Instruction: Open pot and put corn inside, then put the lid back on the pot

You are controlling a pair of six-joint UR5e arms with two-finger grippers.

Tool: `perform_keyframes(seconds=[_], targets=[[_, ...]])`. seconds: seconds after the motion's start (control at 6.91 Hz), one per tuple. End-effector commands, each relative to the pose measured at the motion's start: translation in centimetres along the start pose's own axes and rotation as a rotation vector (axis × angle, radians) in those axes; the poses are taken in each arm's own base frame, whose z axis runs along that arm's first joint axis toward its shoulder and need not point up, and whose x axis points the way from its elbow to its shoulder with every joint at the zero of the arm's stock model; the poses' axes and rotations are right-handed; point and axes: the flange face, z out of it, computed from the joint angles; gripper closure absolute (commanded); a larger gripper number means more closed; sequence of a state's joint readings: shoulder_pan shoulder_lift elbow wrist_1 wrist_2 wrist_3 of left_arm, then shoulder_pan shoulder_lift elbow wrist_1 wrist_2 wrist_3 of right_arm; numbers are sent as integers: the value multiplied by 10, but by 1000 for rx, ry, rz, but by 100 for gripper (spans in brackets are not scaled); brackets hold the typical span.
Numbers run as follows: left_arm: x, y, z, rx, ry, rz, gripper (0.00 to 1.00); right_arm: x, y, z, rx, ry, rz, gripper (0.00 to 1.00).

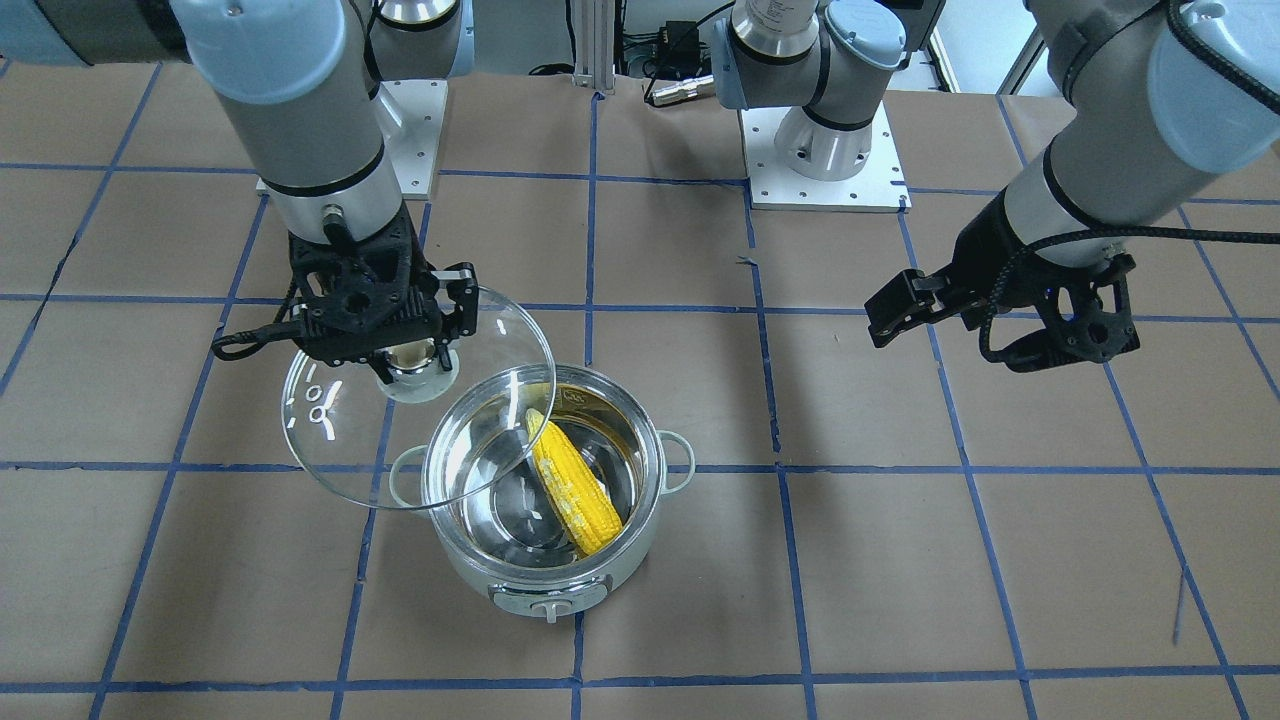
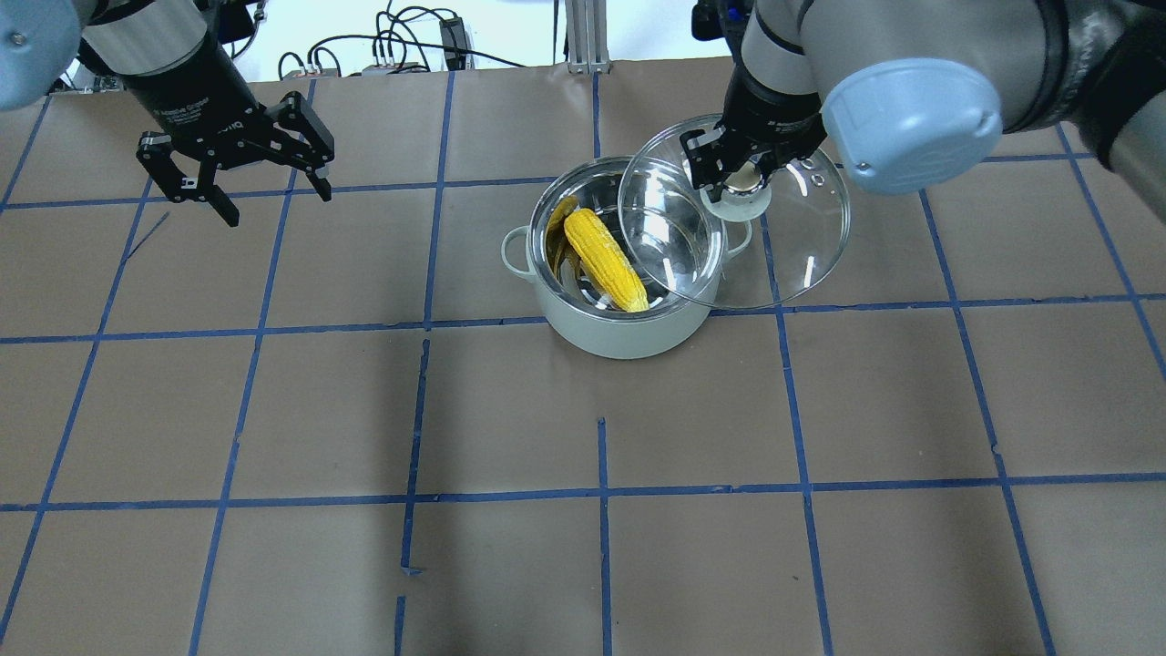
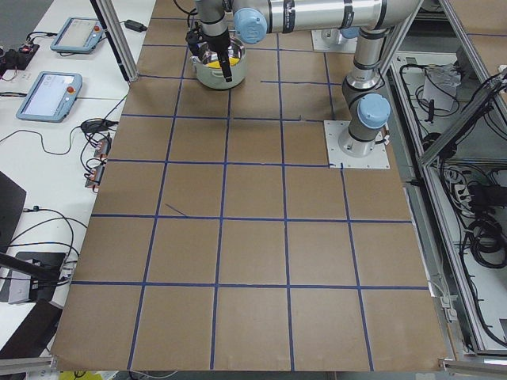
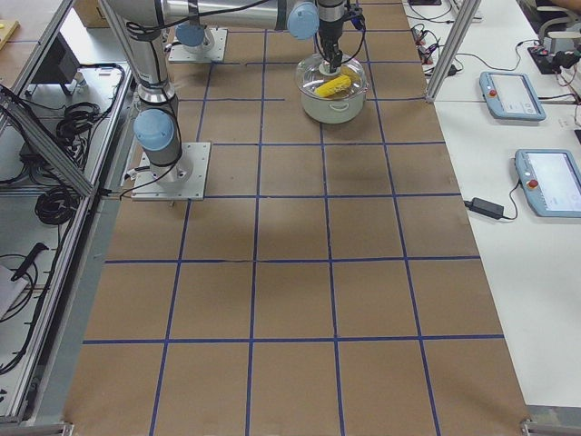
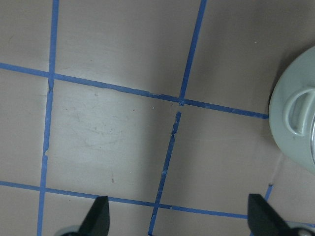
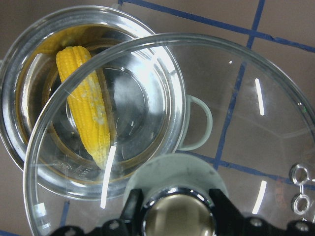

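The pale mint pot [image 2: 619,337] stands open on the table, and the yellow corn [image 2: 606,260] lies inside it on the steel bottom. My right gripper [image 2: 740,175] is shut on the knob of the clear glass lid [image 2: 802,246]. It holds the lid above the table, offset to the pot's right side and overlapping part of the rim. The front view shows the same pot [image 1: 620,575], corn [image 1: 575,490], lid [image 1: 340,450] and right gripper [image 1: 415,355]. My left gripper [image 2: 276,206] is open and empty, hovering well to the left of the pot.
The table is brown paper with a blue tape grid. The two arm bases [image 1: 825,150] stand on white plates at the robot's edge. The left wrist view shows one pot side handle [image 5: 298,115] at its right edge. Operator tablets [image 4: 511,91] lie off the table.
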State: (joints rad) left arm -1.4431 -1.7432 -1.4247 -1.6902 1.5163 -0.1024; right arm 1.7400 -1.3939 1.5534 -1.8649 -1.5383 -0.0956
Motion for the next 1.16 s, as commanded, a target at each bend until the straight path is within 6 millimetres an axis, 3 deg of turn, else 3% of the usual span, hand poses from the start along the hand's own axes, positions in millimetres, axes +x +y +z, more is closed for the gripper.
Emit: perform_keyframes(seconds=[0.0, 0.29, 0.43, 0.72, 1.01], targets=[[-1, 4, -9, 18, 0, 4, 0, -34, -5, 14, 8, -9, 12, 75], [-14, 16, -22, 45, -6, -16, 0, -38, -21, 44, 18, -14, 62, 75], [-15, 20, -26, 53, 3, -9, 0, -50, -24, 51, 28, -15, 47, 76], [-14, 14, -22, 72, -4, -4, 0, -56, -25, 65, 5, -18, 57, 76], [-10, 22, -26, 72, -6, 5, 0, -67, -26, 74, -3, -20, 57, 77]])
